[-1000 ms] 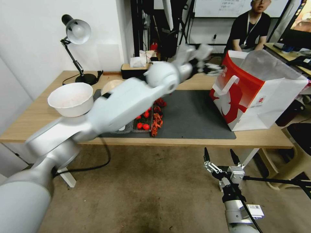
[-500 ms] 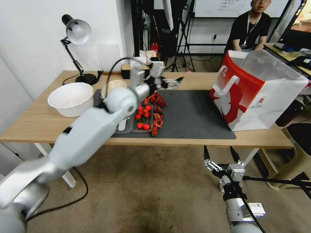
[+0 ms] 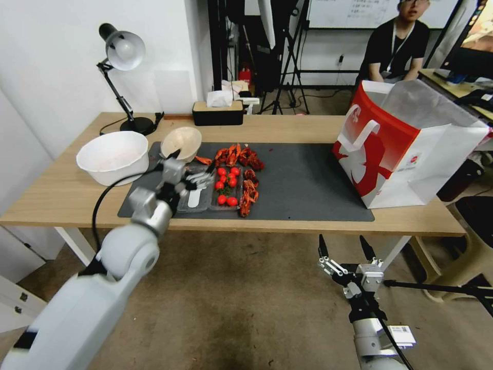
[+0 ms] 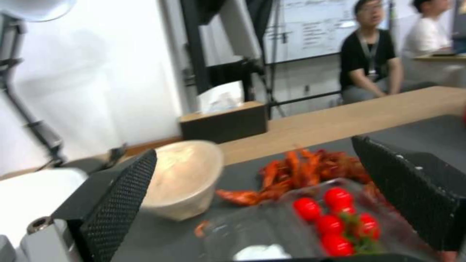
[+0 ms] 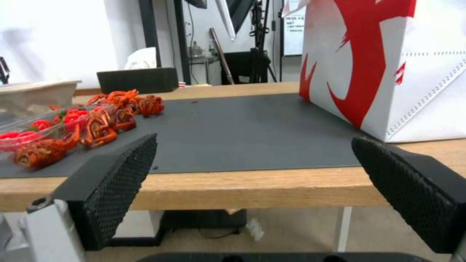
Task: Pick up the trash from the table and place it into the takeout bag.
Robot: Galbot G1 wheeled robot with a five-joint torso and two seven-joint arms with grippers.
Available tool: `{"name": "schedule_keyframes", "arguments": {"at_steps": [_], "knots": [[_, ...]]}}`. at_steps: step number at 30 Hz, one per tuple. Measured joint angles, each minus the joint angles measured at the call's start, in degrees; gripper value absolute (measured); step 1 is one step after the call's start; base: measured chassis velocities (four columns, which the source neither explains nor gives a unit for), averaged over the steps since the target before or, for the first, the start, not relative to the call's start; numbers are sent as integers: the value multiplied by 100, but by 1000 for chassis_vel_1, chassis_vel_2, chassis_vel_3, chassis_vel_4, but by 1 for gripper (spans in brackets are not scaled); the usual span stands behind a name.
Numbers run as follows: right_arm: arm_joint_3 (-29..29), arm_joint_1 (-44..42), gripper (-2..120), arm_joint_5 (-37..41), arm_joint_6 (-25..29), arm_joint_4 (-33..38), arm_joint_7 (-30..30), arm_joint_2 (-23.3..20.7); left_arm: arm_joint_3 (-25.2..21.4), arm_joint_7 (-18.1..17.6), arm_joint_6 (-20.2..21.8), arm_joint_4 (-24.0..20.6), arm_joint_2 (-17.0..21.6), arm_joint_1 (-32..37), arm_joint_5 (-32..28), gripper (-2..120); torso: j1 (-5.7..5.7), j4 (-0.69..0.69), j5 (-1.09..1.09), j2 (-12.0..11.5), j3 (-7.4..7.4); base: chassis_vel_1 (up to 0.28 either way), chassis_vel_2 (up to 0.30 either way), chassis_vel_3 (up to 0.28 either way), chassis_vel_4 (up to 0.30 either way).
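On the table [image 3: 308, 128] lies a dark grey mat [image 3: 303, 180]. Trash sits at the mat's left end. A beige paper bowl [image 3: 181, 143] [image 4: 182, 178] lies tilted at the back-left corner. Beside it are red crayfish shells [image 3: 240, 155] [image 4: 301, 171] and a clear tray [image 3: 226, 189] holding cherry tomatoes [image 4: 340, 214]. My left gripper [image 3: 202, 179] [image 4: 262, 218] hovers open and empty just above the tray's left part, facing the bowl and shells. The takeout bag [image 3: 405, 144] [image 5: 388, 69] stands open at the mat's right end. My right gripper [image 3: 345, 253] [image 5: 257, 189] is open in front of the table's front edge.
A large white bowl [image 3: 113, 156] stands left of the mat. A desk lamp [image 3: 120, 56] and a black tissue box [image 3: 218, 110] stand along the back edge. A second heap of shells [image 3: 249, 194] [image 5: 102, 125] lies right of the tray. A person sits behind the bag.
My left arm has swung back from the bag's mouth, across the table to the left, and come down low over the clear tray with its gripper open. The right arm has barely moved.
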Motion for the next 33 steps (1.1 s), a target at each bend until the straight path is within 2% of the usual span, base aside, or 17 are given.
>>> {"name": "schedule_keyframes", "arguments": {"at_steps": [12,14,16,17,18,20,21,22,25,26,29,30,33], "knots": [[-48,-40,100,-55,10,38,-2,22,-196,-21,139,-15,-31,122,-209,100,0,1,0,0,1,0,0,0,0],[-46,-45,100,-55,12,49,-2,18,-169,-34,199,30,-31,66,-327,100,0,1,0,0,1,0,0,0,0],[-33,-55,100,-56,13,64,-2,10,-97,-139,339,114,-34,-84,-667,100,0,2,1,-1,1,0,0,0,0],[-26,-60,100,-56,14,74,-1,8,-36,-304,480,172,-45,-220,-1019,100,0,1,0,0,1,0,0,0,0],[-26,-60,100,-56,14,74,-1,8,-36,-304,480,172,-45,-220,-1019,100,0,1,0,0,1,0,0,0,0],[-20,-69,100,-57,17,78,0,7,44,-628,730,270,-80,-466,-1752,100,0,0,1,0,2,0,0,0,0],[-17,-72,100,-58,19,78,1,10,102,-927,895,359,-119,-669,-2360,100,1,1,0,-1,2,0,0,0,0],[-17,-72,100,-58,19,78,1,10,102,-927,895,359,-119,-669,-2360,100,1,1,0,-1,2,0,0,0,0],[-15,-78,100,-69,23,78,3,22,183,-1610,1147,598,-223,-1174,-3507,100,1,0,1,-1,2,0,0,0,0],[-15,-78,100,-69,23,78,3,22,183,-1610,1147,598,-223,-1174,-3507,100,1,0,1,-1,2,0,0,0,0],[-13,-83,100,-75,24,78,7,36,206,-2408,1342,1065,-391,-1827,-4741,100,1,1,1,-1,2,0,0,0,0],[-13,-83,100,-75,24,78,7,36,206,-2408,1342,1065,-391,-1827,-4741,100,1,1,1,-1,2,0,0,0,0],[-13,-77,100,-78,24,67,9,64,200,-2828,1363,1501,-505,-2211,-5623,100,2,0,1,-2,2,0,0,0,0]]}}
